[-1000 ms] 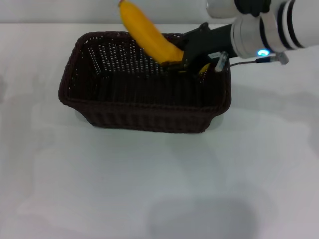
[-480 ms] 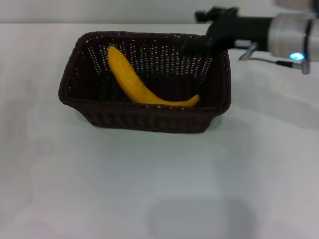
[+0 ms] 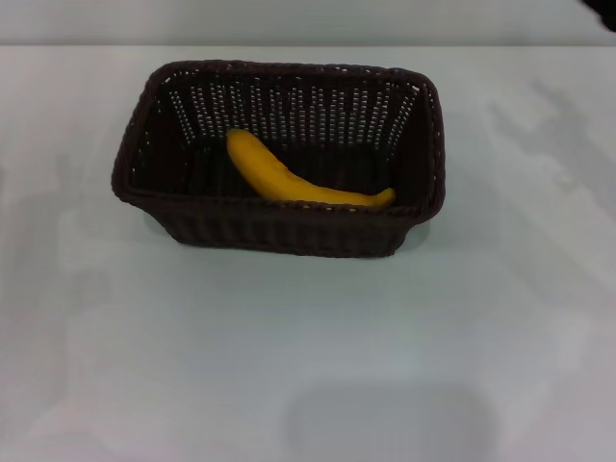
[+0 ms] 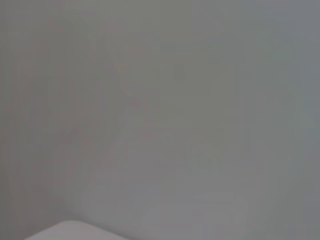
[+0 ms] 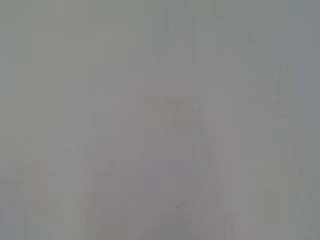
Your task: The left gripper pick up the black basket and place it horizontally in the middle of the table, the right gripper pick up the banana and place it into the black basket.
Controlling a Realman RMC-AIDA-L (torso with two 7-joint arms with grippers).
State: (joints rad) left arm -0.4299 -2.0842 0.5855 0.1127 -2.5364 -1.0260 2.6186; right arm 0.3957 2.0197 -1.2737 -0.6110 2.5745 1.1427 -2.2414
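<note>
The black basket [image 3: 154, 188] stands lengthwise near the far edge of the white table [image 3: 308, 346] in the head view. The banana [image 3: 289, 181] lies inside it on the basket floor, with its stem tip toward the right wall. Only a dark sliver of my right gripper [image 3: 603, 4] shows, at the top right corner, far from the basket and holding nothing that I can see. My left gripper is out of view. Both wrist views show only plain grey surface, apart from a white corner at the bottom left of the left one.
A faint grey shadow patch [image 3: 385, 423] lies on the table near the front edge. The table's far edge [image 3: 289, 44] runs just behind the basket.
My right gripper let go of the banana, which dropped and settled flat in the basket. The right arm drew back up and to the right, almost out of the head view.
</note>
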